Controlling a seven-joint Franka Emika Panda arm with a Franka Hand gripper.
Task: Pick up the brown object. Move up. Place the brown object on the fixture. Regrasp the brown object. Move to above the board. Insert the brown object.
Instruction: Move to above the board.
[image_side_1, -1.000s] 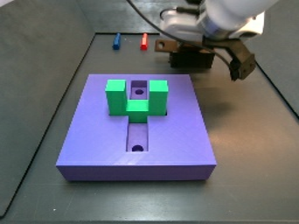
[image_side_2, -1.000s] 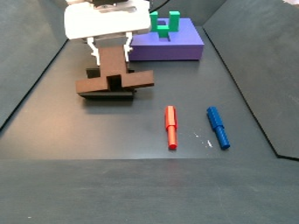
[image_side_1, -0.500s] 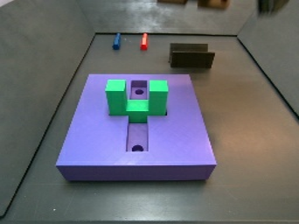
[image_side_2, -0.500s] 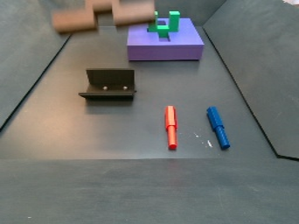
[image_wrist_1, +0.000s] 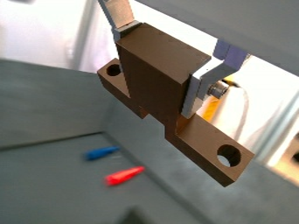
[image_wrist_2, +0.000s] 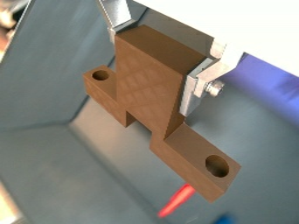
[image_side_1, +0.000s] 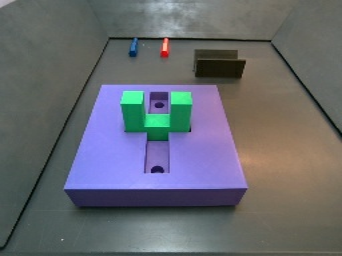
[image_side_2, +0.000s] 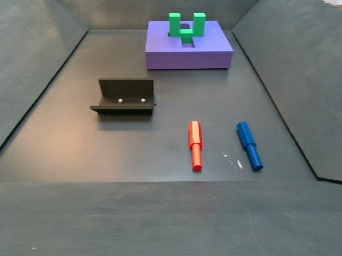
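In both wrist views my gripper (image_wrist_1: 162, 63) (image_wrist_2: 159, 61) is shut on the upright stem of the brown object (image_wrist_1: 149, 77) (image_wrist_2: 149, 83), high above the floor. Its holed arms stick out on both sides below the silver fingers (image_wrist_1: 200, 87). Neither the gripper nor the brown object appears in either side view. The fixture (image_side_1: 219, 64) (image_side_2: 124, 97) stands bare on the floor. The purple board (image_side_1: 201, 150) (image_side_2: 187, 52) lies flat and carries a green U-shaped block (image_side_1: 156, 110) (image_side_2: 186, 26) over its slot.
A red pen (image_side_1: 164, 47) (image_side_2: 195, 145) and a blue pen (image_side_1: 132, 47) (image_side_2: 249, 145) lie side by side on the dark floor near the fixture. They also show far below in a wrist view, blue pen (image_wrist_1: 100, 153) and red pen (image_wrist_1: 124, 176). Raised walls border the floor.
The gripper has lifted the brown object off the fixture and risen out of both side views. The fixture now stands bare.
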